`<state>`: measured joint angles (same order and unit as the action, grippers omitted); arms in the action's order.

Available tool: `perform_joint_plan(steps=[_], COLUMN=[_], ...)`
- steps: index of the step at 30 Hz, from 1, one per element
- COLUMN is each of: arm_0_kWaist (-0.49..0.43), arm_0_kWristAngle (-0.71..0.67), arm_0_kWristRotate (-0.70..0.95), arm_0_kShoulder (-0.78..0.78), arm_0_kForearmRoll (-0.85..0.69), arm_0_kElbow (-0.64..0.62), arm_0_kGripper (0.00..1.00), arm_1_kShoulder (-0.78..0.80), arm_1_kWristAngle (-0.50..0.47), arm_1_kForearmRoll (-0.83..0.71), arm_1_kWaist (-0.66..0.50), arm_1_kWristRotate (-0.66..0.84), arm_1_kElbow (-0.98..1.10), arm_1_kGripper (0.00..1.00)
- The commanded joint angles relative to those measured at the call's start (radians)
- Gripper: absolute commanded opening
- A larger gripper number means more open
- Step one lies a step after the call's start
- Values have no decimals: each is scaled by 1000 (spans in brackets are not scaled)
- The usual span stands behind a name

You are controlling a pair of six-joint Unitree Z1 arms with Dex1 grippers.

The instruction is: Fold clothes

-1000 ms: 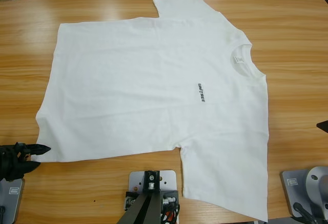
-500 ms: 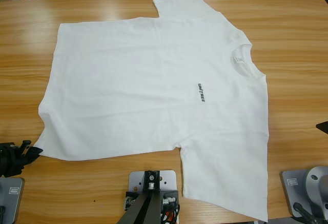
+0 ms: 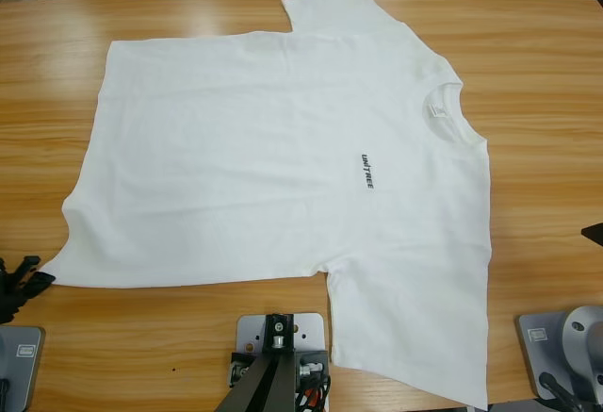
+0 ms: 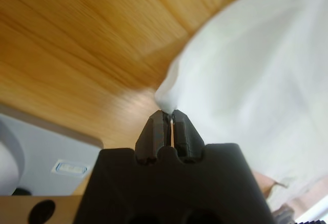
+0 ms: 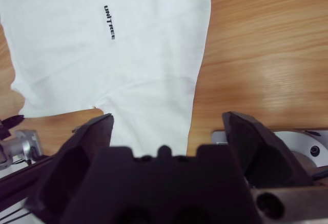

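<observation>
Where pinched, T-shirt (image 4: 256, 70) at left tool (image 4: 168, 115).

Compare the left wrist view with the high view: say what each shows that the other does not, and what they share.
Only the left wrist view shows the left gripper with jaws pressed together on the T-shirt's corner, pinching it. Only the high view shows the whole T-shirt spread flat, its UNITREE lettering, its neck label, and a black part at the right edge. Both show the white cloth on the wooden table.
</observation>
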<state>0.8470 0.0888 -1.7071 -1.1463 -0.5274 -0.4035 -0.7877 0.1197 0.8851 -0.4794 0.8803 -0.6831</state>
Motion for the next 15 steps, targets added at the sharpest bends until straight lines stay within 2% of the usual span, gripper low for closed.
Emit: perform_joint_plan(steps=[1, 5, 7, 9, 12, 15], arm_0_kWaist=[7, 7, 7, 7, 1, -2], arm_0_kWristAngle=[-8, -17, -25, -27, -27, -29], arm_0_kWristRotate=[50, 59, 68, 81, 111, 155], arm_0_kShoulder=[22, -18, -37, -52, -66, -68], arm_0_kForearmRoll=[-110, -91, -84, -79, -77, -78], arm_0_kElbow=[-64, -69, -75, -86, -97, -105], arm_0_kGripper=[0, 0, 0, 0, 0, 0], arm_1_kShoulder=[-24, -92, -162, -234, -344, -441], arm_1_kWristAngle=[51, 83, 81, 35, -86, -118], arm_1_kForearmRoll=[28, 18, 6, -10, -17, -20], arm_1_kWaist=[-10, -12, -82, -232, -516, -682], arm_1_kWristRotate=[78, 192, 235, 323, 483, 686], arm_1_kElbow=[31, 33, 33, 30, -2, -31], arm_1_kGripper=[891, 927, 929, 944, 945, 940])
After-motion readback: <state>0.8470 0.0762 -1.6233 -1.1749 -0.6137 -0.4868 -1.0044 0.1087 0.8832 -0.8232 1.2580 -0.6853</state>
